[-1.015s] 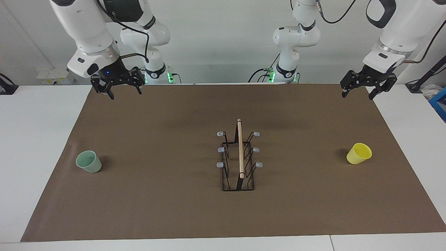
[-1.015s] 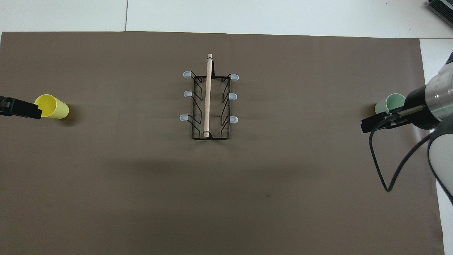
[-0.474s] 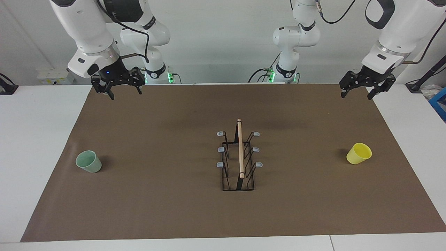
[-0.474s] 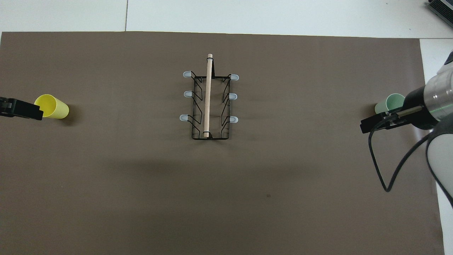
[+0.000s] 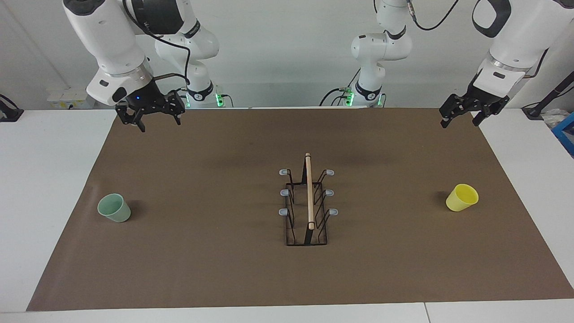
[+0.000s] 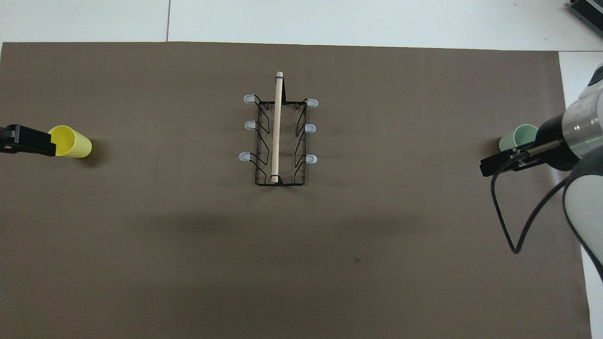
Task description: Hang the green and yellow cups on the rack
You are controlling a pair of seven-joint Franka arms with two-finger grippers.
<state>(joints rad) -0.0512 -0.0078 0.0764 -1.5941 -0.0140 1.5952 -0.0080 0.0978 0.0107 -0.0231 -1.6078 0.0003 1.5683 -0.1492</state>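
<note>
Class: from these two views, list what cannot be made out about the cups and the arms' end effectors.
- Green cup: overhead view, its side toward the right arm's end is covered by the right arm.
- Left end effector: overhead view, cut off by the picture's edge.
- Yellow cup: overhead view, part of its rim is covered by the left end effector.

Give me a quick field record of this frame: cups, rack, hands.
green cup: upright on mat, right arm's end
yellow cup: upright on mat, left arm's end
rack: mid-mat, all prongs bare
left hand: open, raised over mat edge
right hand: open, raised over mat edge
hung: none yet
</note>
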